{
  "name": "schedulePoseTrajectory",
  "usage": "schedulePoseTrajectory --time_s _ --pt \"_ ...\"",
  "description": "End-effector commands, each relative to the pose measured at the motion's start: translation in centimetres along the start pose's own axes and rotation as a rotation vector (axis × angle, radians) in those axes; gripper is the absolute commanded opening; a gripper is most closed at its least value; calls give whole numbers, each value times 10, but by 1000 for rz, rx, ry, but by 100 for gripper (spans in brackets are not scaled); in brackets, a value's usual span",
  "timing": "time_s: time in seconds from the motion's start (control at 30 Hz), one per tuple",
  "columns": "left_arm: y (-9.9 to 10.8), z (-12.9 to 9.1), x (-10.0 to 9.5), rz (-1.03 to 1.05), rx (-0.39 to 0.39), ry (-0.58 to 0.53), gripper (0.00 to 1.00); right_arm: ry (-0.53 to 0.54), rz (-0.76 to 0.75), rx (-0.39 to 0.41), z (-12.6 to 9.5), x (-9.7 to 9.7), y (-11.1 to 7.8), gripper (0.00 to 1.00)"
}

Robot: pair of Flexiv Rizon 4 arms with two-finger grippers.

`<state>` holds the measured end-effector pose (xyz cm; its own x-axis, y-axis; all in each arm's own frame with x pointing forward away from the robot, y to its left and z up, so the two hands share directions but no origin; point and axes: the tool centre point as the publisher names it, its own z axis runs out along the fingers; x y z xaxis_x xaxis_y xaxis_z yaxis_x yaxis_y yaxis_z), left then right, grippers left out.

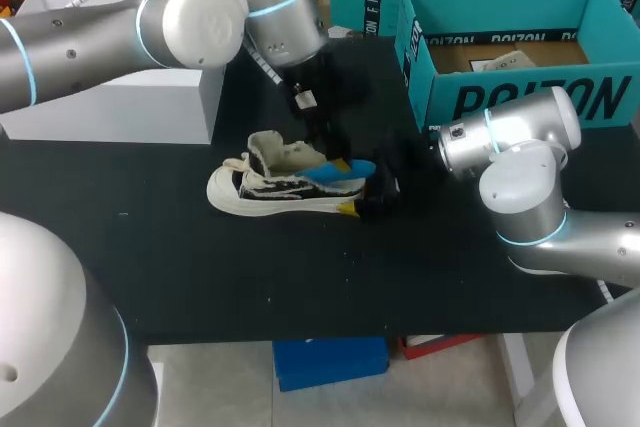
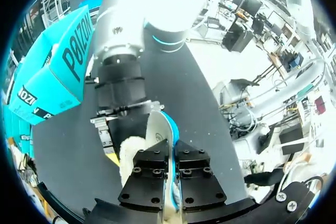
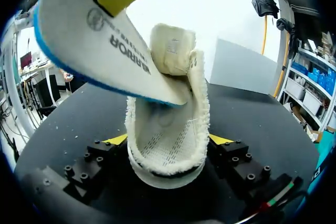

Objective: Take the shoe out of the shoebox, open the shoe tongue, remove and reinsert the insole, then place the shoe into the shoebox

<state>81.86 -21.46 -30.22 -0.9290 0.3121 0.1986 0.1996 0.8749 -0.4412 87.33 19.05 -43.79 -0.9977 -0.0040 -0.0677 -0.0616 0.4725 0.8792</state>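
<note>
Left pincer (image 2: 170, 174): closed on the insole (image 3: 97, 40), fingers pinching its heel end flat-on. 1 yellow tip shows on top of it in the right wrist view. Insole slants down, toe end tucked into the mouth of the shoe (image 1: 270, 185), heel end raised clear. Thin foam, light and floppy, so it would likely buckle if shoved from the far end. Best held near the edge and fed in at a shallow angle along the footbed.

Right pincer (image 3: 168, 148): gripping the shoe at the heel, 1 finger on each side of the fleecy collar. Collar is soft and will squash. The sole below looks stiffer, the better place to take the clamp. Shoe seems light and might skid on the surface (image 1: 200, 267) without this brace.

Shoe sits on its sole mid-surface, toe to 9 o'clock, heel to 3 o'clock, tongue (image 3: 172, 48) standing up. Shoebox (image 1: 520, 97) is open at 2 o'clock from the shoe, well apart.
</note>
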Motion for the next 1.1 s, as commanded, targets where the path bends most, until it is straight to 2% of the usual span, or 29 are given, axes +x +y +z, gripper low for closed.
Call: schedulePoseTrajectory --time_s 0.03,0.4,0.6,0.73,0.93,1.1 --pt "-9 -30 22 15 29 -27 0 1 1 1 1 -1 -2 0" --pt "-57 -96 59 67 168 -91 0 1 1 1 1 -1 -2 0" --pt "-78 -128 75 103 284 -104 0 1 1 1 1 -1 -2 0" --pt "-85 -147 84 140 407 -79 0 1 1 1 1 -1 -2 0" --pt "-86 -154 96 201 594 43 0 1 1 1 1 -1 -2 0" --pt "-71 -147 97 227 753 190 0 1 1 1 1 -1 -2 0"
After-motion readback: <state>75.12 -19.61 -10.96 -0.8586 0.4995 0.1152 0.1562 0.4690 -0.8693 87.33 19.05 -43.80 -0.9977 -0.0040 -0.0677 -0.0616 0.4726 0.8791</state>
